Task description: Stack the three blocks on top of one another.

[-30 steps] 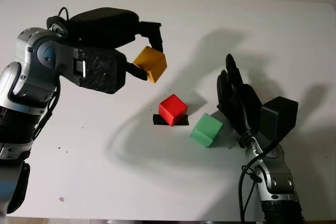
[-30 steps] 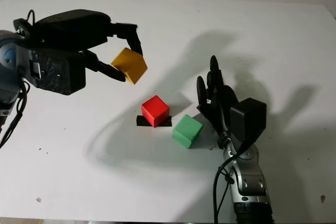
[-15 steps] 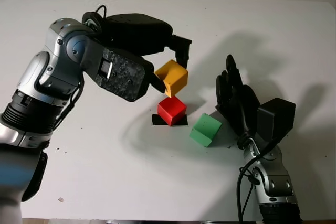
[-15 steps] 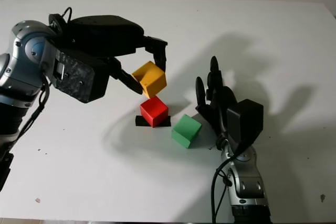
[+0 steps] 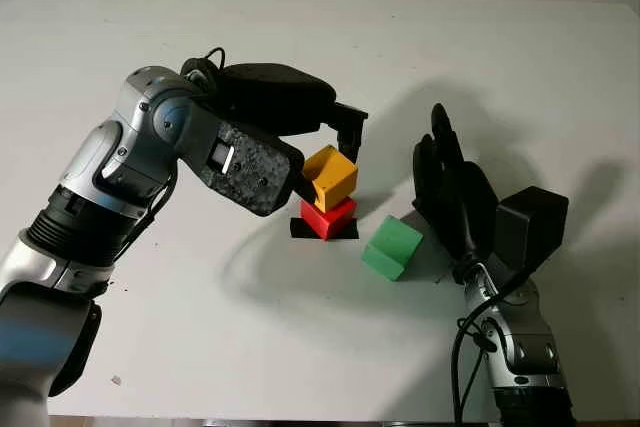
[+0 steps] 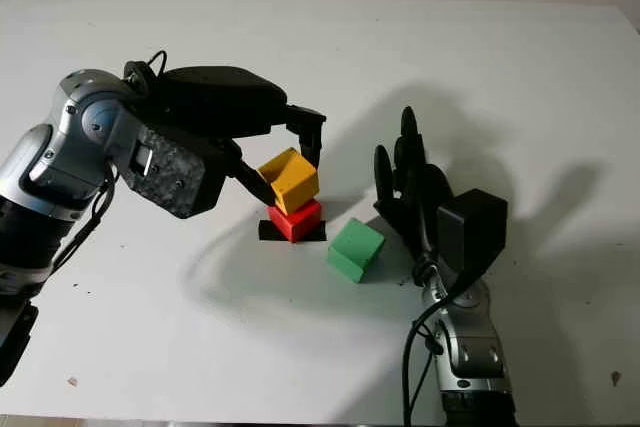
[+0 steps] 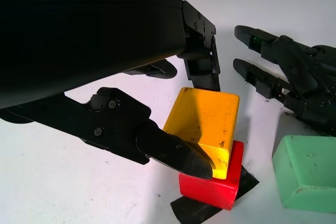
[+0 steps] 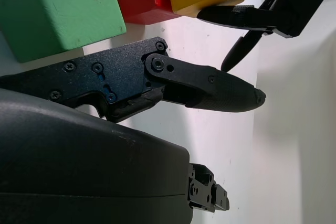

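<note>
My left hand (image 5: 328,157) is shut on the yellow block (image 5: 331,176), which sits tilted on top of the red block (image 5: 329,217). The red block stands on a black tape mark (image 5: 300,230) at the table's middle. In the left wrist view the yellow block (image 7: 206,126) is pinched between the black fingers (image 7: 173,153) and its lower edge meets the red block (image 7: 218,187). The green block (image 5: 392,247) lies on the table just right of the red one. My right hand (image 5: 450,187) is open, upright beside the green block.
The white table (image 5: 200,327) spreads all round the blocks. A few small dark specks dot its front left part. The right arm's wrist camera housing (image 5: 530,227) stands right of the green block.
My left hand has carried the yellow block right and down from mid-air onto the top of the red block. The right hand and green block have stayed put.
</note>
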